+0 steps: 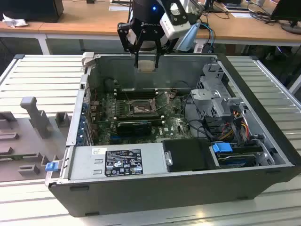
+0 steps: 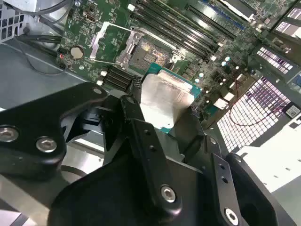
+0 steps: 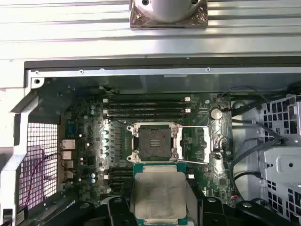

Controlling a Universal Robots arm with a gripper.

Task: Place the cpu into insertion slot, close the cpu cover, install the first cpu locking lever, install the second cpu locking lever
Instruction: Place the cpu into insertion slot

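Note:
My gripper (image 1: pixel 146 65) hangs above the open computer case, near its back wall, shut on the cpu (image 1: pixel 146 64). In both wrist views the cpu (image 3: pixel 160 195) (image 2: pixel 165 96) shows its pale silver top and green edge between the black fingers (image 3: pixel 118 209). Below on the motherboard lies the insertion slot (image 3: pixel 153 143) (image 2: pixel 151 49) (image 1: pixel 141 108), a dark square socket with a metal rim and nothing in it. The cpu cover (image 3: pixel 194 146) (image 2: pixel 110 44) is swung open and lies flat beside the slot. The cpu is well above the slot and apart from it.
Long black memory slots (image 3: pixel 148 107) run just behind the socket. A black card (image 1: pixel 134 125) sits in front of it. The power supply (image 1: pixel 117 162), drive cage (image 1: pixel 214 96) and cables (image 1: pixel 237 125) fill the case's near and right sides. Grey fixtures (image 1: pixel 35 117) stand on the table at the exterior view's left.

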